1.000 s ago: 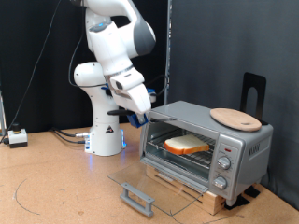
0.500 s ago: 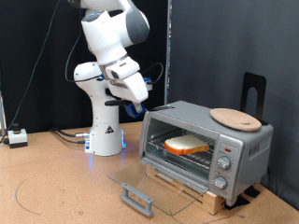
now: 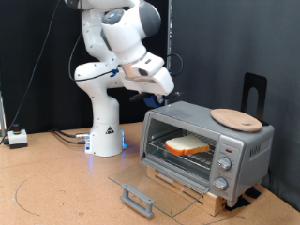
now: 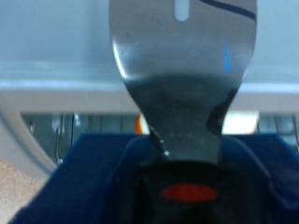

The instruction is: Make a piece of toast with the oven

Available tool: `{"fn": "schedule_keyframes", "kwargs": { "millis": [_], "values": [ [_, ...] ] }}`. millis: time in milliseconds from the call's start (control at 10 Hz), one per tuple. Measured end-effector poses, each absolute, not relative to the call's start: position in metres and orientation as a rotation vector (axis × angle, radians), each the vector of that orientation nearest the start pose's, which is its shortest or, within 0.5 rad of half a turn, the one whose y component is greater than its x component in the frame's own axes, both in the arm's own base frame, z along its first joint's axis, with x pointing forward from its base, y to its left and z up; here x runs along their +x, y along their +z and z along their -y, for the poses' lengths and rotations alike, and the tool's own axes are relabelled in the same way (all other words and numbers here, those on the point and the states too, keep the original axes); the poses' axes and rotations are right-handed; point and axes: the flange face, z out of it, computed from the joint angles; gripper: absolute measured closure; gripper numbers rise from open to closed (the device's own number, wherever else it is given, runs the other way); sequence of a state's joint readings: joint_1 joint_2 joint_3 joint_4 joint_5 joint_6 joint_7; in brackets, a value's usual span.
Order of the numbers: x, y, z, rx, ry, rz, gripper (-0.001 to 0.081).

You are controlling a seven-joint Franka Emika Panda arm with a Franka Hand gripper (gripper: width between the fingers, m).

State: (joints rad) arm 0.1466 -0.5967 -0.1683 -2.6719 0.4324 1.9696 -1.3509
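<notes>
The silver-grey oven point(image 3: 234, 139) stands on a wooden slatted base at the exterior view's right, its glass door point(image 3: 150, 181) dropped flat open. The piece of toast point(image 3: 187, 145) lies on the wire rack inside. My gripper point(image 3: 159, 96) hovers just above the oven's top left corner. In the wrist view a metal spatula point(image 4: 182, 65) with a black handle runs out from between blue-covered fingers point(image 4: 89, 177), over the oven's top edge point(image 4: 56, 56). A bit of the toast's orange crust point(image 4: 140, 123) shows below that edge.
A round wooden plate point(image 3: 235, 119) lies on the oven's top at its right. Two knobs point(image 3: 224, 164) sit on the front panel. The door handle point(image 3: 138, 198) juts out over the table. A black stand point(image 3: 254, 94) rises behind the oven. The robot base point(image 3: 105, 131) is at the left.
The gripper has swung up and to the exterior view's right, from beside the oven's open front to above its top left corner. The toast and the door have not moved.
</notes>
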Motion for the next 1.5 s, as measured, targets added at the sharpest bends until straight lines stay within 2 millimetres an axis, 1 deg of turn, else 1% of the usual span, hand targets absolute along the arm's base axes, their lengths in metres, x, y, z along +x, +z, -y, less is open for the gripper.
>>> {"fn": "schedule_keyframes", "kwargs": {
  "millis": [300, 600, 800, 1000, 1200, 1300, 1400, 1500],
  "values": [
    [0.33, 0.417, -0.066, -2.232, -0.236, 1.509, 0.0409],
    [0.312, 0.417, -0.109, -2.231, -0.227, 1.522, 0.0409],
    [0.295, 0.409, -0.135, -2.273, -0.196, 1.519, 0.0409],
    [0.284, 0.394, -0.153, -2.343, -0.162, 1.49, 0.0409],
    [0.283, 0.388, -0.163, -2.363, -0.194, 1.462, 0.0409],
    [0.284, 0.386, -0.166, -2.362, -0.205, 1.445, 0.0381],
    [0.284, 0.387, -0.167, -2.357, -0.215, 1.431, 0.0199],
    [0.285, 0.389, -0.168, -2.348, -0.228, 1.422, 0.0199]
  ]
}}
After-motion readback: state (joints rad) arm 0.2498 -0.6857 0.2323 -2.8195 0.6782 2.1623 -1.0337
